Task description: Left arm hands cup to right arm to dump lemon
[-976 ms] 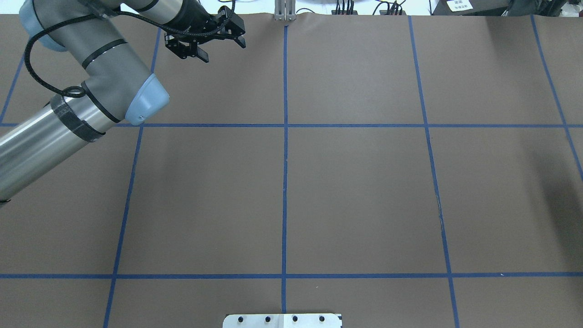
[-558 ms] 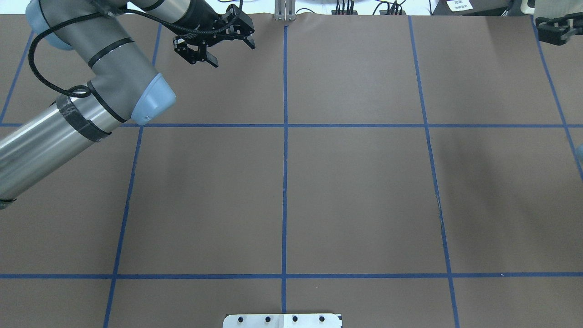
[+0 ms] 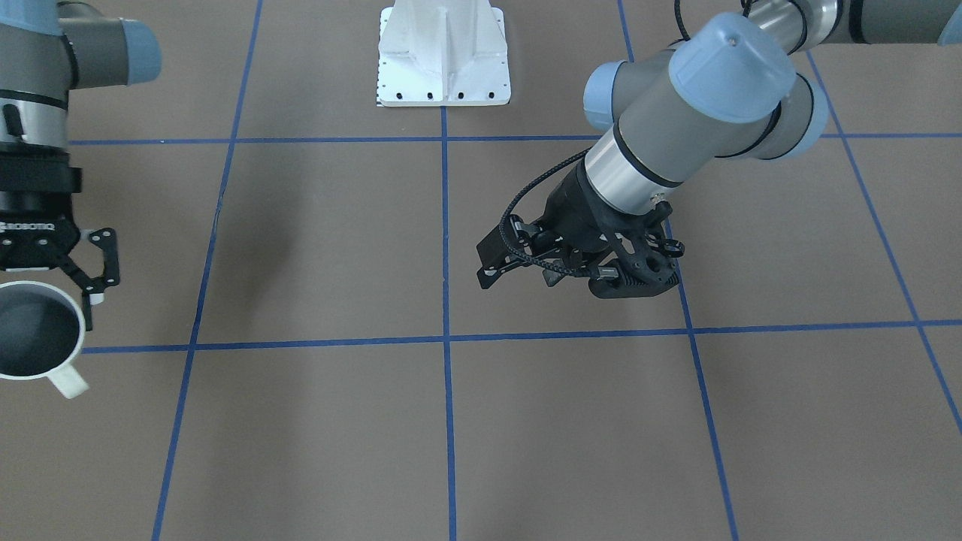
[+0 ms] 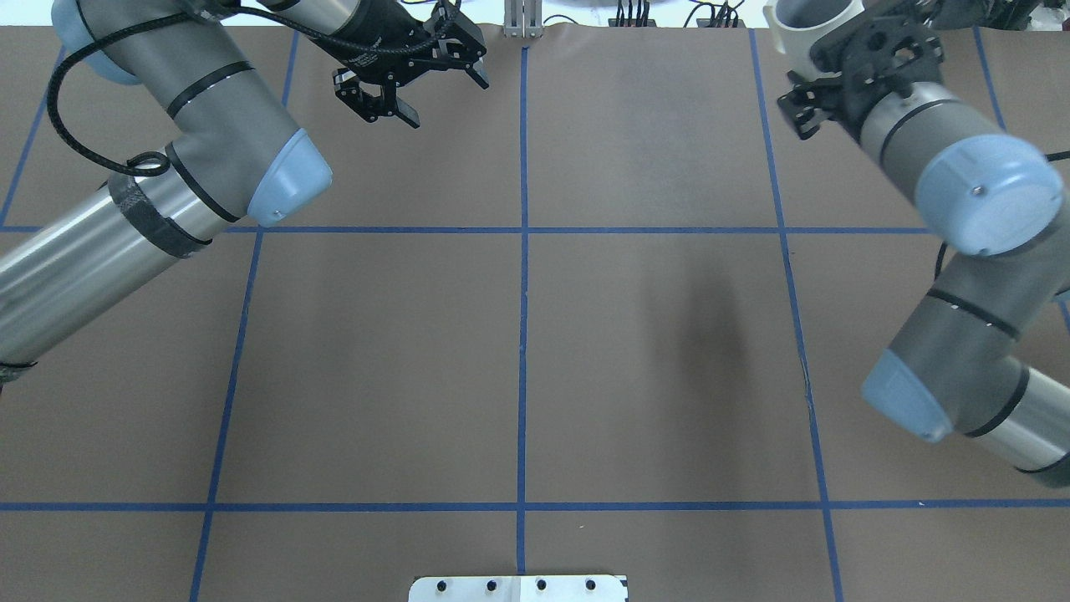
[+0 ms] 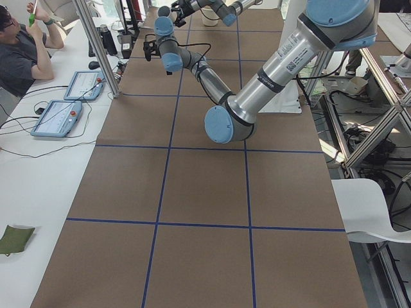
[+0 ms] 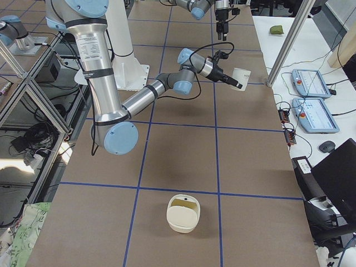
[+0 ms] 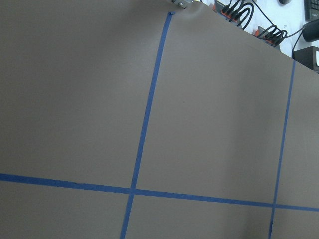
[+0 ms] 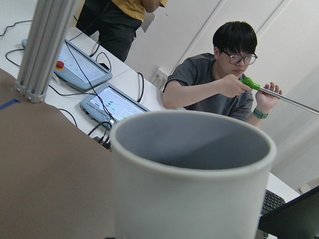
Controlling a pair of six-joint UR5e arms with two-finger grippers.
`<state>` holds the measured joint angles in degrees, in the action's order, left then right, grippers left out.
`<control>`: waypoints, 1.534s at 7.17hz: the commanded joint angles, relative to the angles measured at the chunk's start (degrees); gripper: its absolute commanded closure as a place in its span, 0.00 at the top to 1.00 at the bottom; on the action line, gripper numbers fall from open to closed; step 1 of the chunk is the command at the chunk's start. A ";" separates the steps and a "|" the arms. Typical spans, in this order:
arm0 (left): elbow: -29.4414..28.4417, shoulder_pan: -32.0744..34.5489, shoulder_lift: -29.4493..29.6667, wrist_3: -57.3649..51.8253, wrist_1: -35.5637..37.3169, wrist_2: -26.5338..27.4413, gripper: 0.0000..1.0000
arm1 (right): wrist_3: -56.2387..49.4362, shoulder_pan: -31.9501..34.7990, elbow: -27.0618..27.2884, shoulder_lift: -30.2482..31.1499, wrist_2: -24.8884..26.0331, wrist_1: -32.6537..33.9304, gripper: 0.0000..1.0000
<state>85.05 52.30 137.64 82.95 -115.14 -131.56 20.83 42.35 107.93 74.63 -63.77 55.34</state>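
cup [image 3: 30, 342] mouth up, held aloft over the desk [image 3: 571, 421] by its operator-side edge on our robot's right, right end effector [image 3: 37, 284] clamped on it, left end effector [image 4: 443, 99] spread and empty, cream tub [image 6: 182, 213] well apart

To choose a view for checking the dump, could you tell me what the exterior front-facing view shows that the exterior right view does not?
Only front-facing: the grey inside of the cup, and the left gripper plainly open. Only exterior right: a cream container on the table and the cup's black lettering. Both: the right gripper holding the cup.
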 commanded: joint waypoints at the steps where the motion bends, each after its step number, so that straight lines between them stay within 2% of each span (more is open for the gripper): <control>1: 0.20 -0.01 1.13 0.97 0.00 -2.54 1.00 | 0.18 -10.75 -1.57 -5.34 13.52 0.90 0.35; 2: 0.12 -0.01 2.09 5.86 -1.13 -2.73 1.00 | 0.18 -13.23 -2.19 -7.81 17.50 2.99 0.35; 5: 0.20 -0.79 4.21 12.04 -3.14 -2.73 1.00 | 0.18 -17.64 -2.37 -8.80 23.40 4.50 0.35; 6: -0.14 -1.84 4.12 15.10 -6.90 -2.47 1.00 | 0.18 -19.31 -2.37 -10.63 25.60 6.86 0.35; 7: -0.15 -2.20 4.21 15.66 -7.38 -2.47 1.00 | 0.18 -20.45 -2.46 -12.21 27.36 9.23 0.35; 11: 0.12 -3.43 4.30 16.01 -7.38 -2.56 0.98 | 0.26 -21.17 -6.58 -15.83 28.00 9.69 0.35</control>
<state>85.07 49.31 141.88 98.88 -122.50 -134.12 21.05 21.36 102.19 59.58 -35.84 64.97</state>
